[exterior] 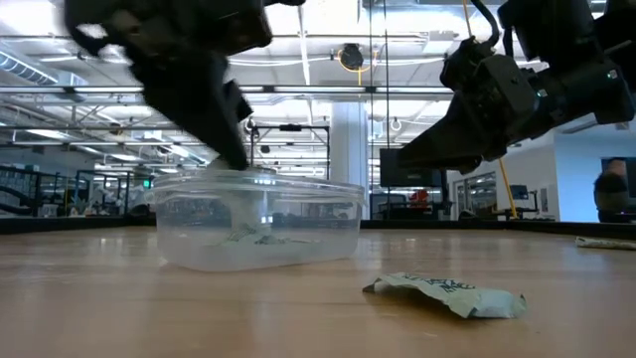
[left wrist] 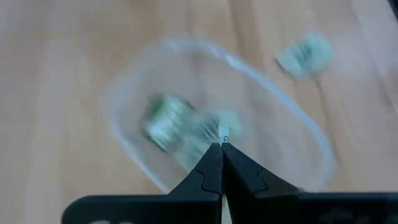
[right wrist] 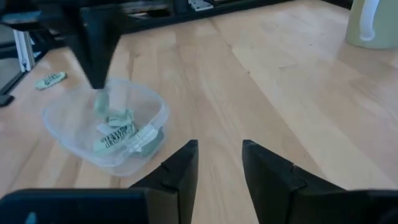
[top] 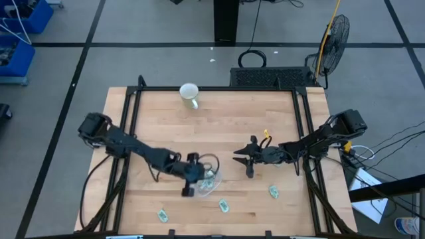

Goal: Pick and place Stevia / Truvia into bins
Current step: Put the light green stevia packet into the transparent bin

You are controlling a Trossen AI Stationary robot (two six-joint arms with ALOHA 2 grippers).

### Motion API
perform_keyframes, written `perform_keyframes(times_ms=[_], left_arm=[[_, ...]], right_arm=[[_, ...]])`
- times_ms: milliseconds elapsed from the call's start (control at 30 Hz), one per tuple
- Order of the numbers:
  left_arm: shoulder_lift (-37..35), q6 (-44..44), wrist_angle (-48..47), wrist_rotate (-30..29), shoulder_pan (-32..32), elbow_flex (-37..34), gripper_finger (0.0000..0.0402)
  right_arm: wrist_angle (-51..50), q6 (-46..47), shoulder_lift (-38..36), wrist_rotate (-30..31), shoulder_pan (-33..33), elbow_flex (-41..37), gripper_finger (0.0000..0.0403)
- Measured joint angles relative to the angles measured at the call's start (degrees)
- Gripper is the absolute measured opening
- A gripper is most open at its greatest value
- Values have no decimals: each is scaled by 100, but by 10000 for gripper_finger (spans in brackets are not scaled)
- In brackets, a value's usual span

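The bin [top: 214,180], a see-through plastic bowl, stands near the table's front middle and holds several pale green Stevia sachets [right wrist: 119,134]. My left gripper [top: 201,176] hangs over the bin, shut on one sachet [right wrist: 101,103]. Three more sachets lie flat on the wood near the front edge [top: 163,214], [top: 224,206], [top: 273,191]. To the right of the bin my right gripper [top: 240,162] stands open with nothing between its fingers [right wrist: 186,163]. My left gripper pinches a sachet by its upper end [right wrist: 101,94] between its two fingertips [left wrist: 214,155]. The fingers come from above, slanting down. The sachet hangs below them, inside the bin's rim [exterior: 298,185]; whether its lower end touches the sachets in the bin, I cannot tell.
A white mug [top: 189,94] stands at the table's far edge. Black rails [top: 129,113] run along the table's left and right sides. Bare wood lies between the bin and the mug.
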Motion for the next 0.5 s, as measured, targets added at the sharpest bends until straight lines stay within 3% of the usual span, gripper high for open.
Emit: perform_keyframes(times_ms=[233, 500], left_arm=[[-74, -231, 155, 369, -313, 4, 9], [-17, -247, 106, 370, -283, 2, 20]], right_arm=[[-2, 146, 0, 0, 0, 2, 118], [35, 147, 0, -2, -15, 2, 117]])
